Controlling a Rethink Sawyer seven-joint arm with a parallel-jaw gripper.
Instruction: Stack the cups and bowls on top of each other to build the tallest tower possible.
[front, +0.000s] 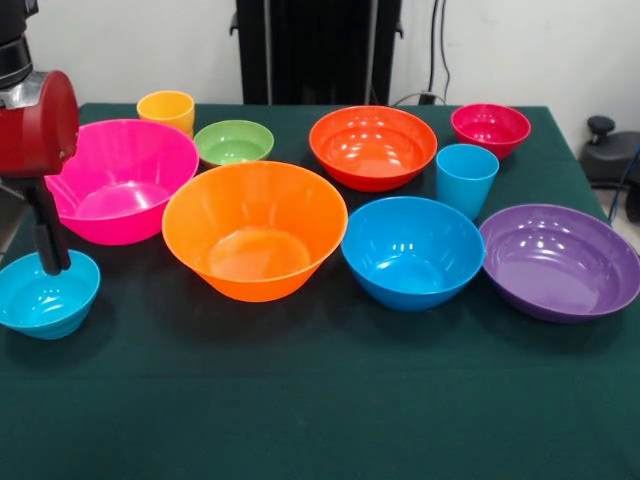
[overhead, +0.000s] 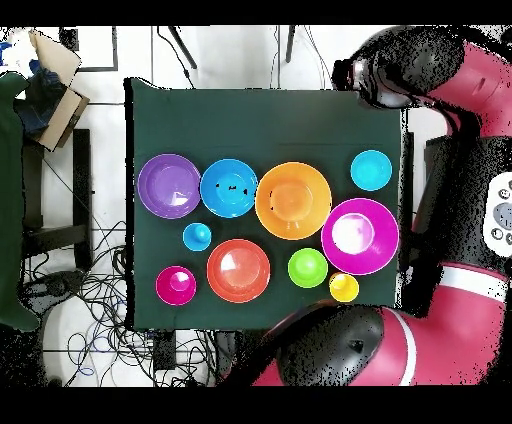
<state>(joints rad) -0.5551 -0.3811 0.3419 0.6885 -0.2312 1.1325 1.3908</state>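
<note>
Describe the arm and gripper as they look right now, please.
The arm is glossy red with black joint sections, rounded and bulky, with a pale grey panel of small buttons on one link. In the front view a dark red rounded housing sits above a thin black gripper. Its fingers can be made out.

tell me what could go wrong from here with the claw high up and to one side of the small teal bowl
1. The claw hangs high up and to one side of the small teal bowl, which sits near the table edge; a nudge might push it off.
2. The large pink bowl stands close beside the arm, so a swing could knock it.
3. The yellow cup and green bowl are tightly grouped behind it.
</note>
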